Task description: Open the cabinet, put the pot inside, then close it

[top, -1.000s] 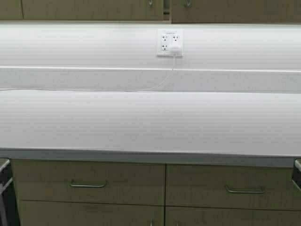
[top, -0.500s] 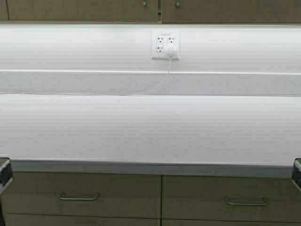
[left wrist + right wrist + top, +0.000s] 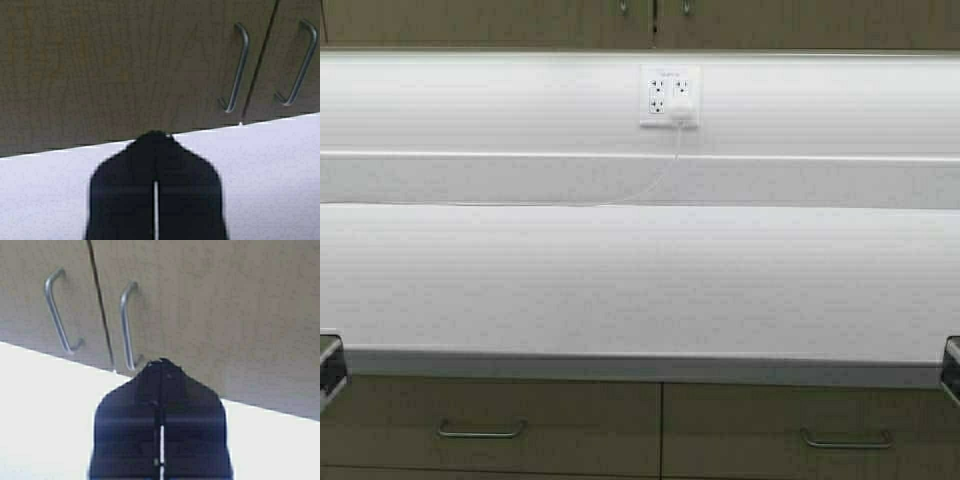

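- Two claws, both clenched on nothing: at the left edge of the high view my left claw sits low beside the front lip of the long white countertop, its black fingers pressed together down to a thin seam.
- Centre: the flat beige-tan wall cabinet runs along the top of the scene, both doors closed. Its two slim vertical metal handles flank the meeting edge. Below them a white wall outlet feeds a thin white cable that trails off leftward along the backsplash.
- Right edge: my right claw mirrors the left one, likewise shut tight and empty-handed.
- The wide dark grey metal pot appears in no view, so I cannot say where it stands.
- Risk, as I judge it: a shut claw raised at a handle would butt the door rather than hook it. The handles also sit so close together that a poor line could catch the wrong one. The beige drawer fronts below carry bar pulls that could be mistaken for the target.
- The high view crops the handles to stubs at its top border, while each wrist view shows both handles full length and the dark gap between the doors. Only the high view shows the outlet, cable and drawers.
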Motion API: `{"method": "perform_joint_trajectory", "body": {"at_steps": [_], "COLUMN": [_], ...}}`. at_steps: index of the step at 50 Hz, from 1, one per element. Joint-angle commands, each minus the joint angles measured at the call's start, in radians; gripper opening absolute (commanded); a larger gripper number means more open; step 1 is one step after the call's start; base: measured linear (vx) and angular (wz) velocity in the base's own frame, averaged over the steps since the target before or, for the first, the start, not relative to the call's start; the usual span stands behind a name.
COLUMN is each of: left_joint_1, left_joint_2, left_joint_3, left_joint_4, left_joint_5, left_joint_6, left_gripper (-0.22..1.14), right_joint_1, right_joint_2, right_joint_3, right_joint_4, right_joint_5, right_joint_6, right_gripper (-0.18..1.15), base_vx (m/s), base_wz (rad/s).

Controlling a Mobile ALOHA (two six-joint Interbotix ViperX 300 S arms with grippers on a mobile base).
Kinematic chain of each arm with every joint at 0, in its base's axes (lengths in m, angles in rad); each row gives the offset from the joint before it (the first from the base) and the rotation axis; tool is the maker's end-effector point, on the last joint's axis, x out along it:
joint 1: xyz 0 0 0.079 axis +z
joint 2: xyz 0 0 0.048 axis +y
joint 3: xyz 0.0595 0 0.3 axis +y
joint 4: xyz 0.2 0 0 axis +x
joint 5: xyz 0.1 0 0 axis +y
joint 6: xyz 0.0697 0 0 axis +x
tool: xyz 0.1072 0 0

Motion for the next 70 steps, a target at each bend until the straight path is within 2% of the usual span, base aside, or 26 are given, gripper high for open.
{"method": "perform_joint_trajectory", "body": {"at_steps": [1, 12, 70], "left_joint_1": [-0.003, -0.002, -0.002], "left_joint_2": [-0.009, -0.006, -0.018], "left_joint_3": [-0.006, -0.005, 0.011], "left_joint_4": [0.003, 0.003, 0.003], "left_joint_5": [-0.012, -0.012, -0.012], "left_joint_6": [0.003, -0.006, -0.005], "left_gripper": [0.03, 0.03, 0.03], "right_joint_1": [0.005, 0.005, 0.005], "right_joint_2": [-0.109, -0.158, -0.161], "right_joint_3": [0.066, 0.100, 0.124], "right_joint_4": [-0.005, -0.006, -0.006], "right_joint_5": [-0.006, -0.008, -0.006], "right_joint_6": [0.000, -0.002, 0.000], "right_gripper": [0.07, 0.07, 0.07], "base_vx": [0.01, 0.01, 0.00], "base_wz": [-0.02, -0.01, 0.00]}}
